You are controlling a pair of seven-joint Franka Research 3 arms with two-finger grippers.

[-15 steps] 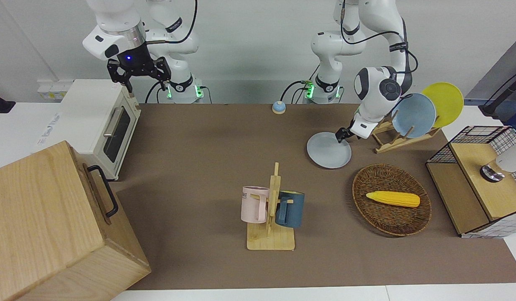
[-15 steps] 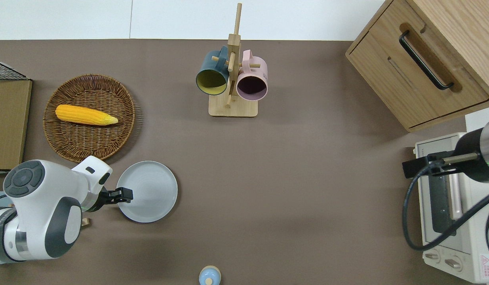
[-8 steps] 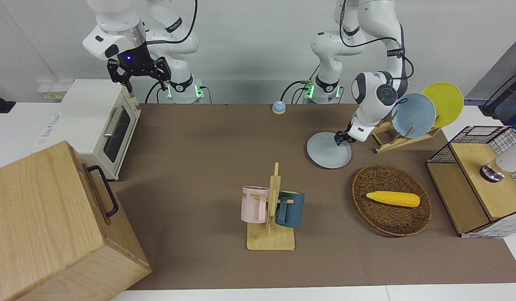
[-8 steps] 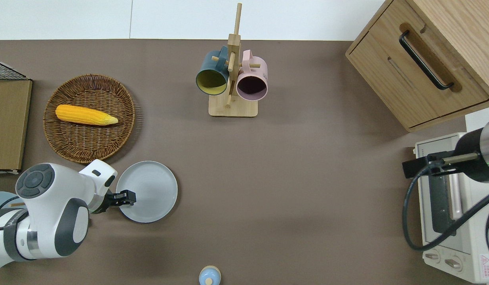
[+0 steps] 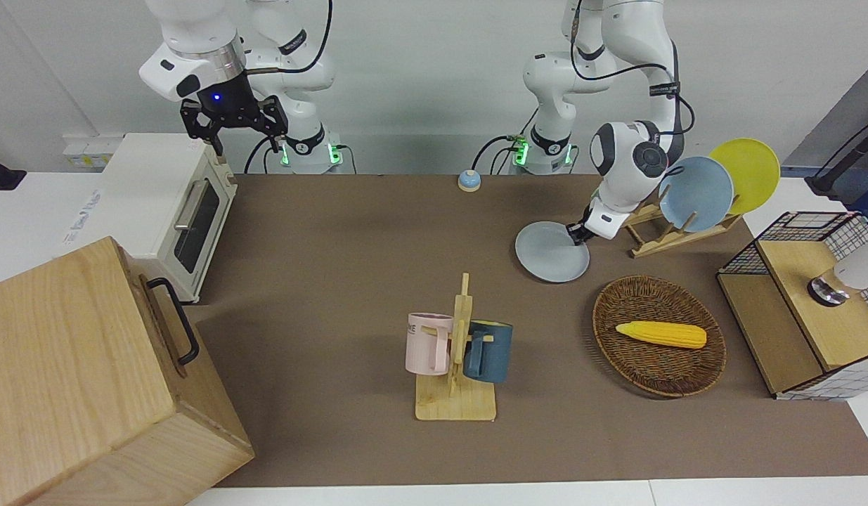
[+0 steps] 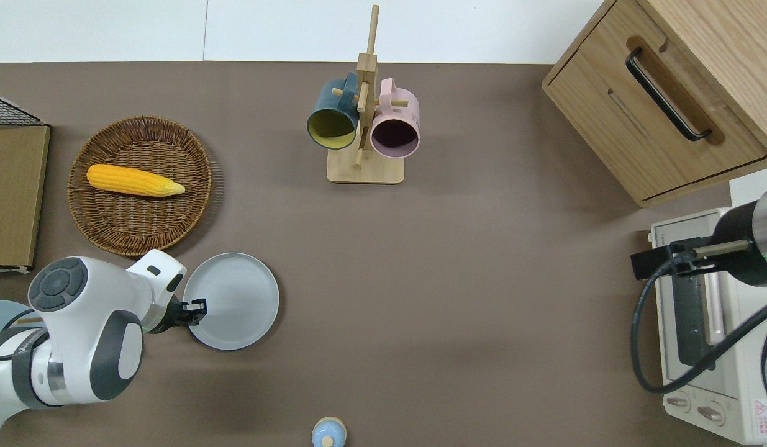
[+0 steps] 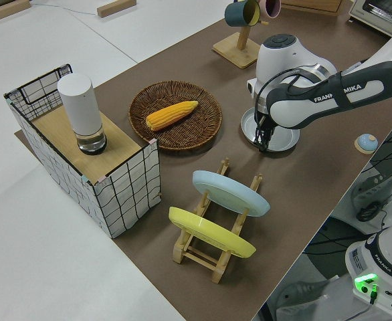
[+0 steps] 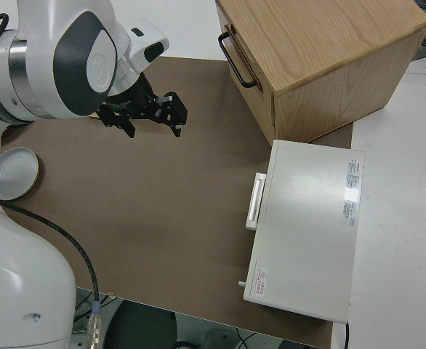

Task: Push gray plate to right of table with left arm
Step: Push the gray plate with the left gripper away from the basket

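Two arms stand at the counter [image 6: 458, 298], but only the left one is at work; the right arm is parked, its tool [image 5: 231, 125] with fingers spread apart.

The left tool [image 6: 195, 308] is low at the rim of the gray plate [image 6: 237, 300], on the edge that faces the left arm's end of the counter. Whether its fingers are apart or together I cannot tell; they look close, and the plate's rim seems to be between them. In the left side view the tool [image 7: 264, 137] reaches down to the plate's [image 7: 281, 138] rim, seemingly touching it.

That plate lies flat on the counter toward the left arm's end, near the wicker basket [image 6: 141, 230] holding the corn cob [image 6: 135, 180], and nearer to the robots than the basket. A wooden rack [image 5: 669, 235] with the sky-blue plate [image 5: 695, 193] and yellow plate [image 5: 746, 172] stands close by.

Judging by this, the grasp of the plate's rim is just closing: contact is made or nearly so, and almost all of the travel toward the right arm's end is left. Next comes a steady sideways move, with the plate held by its rim. Its path looks open; the mug stand [image 6: 364, 171] sits farther from the robots.
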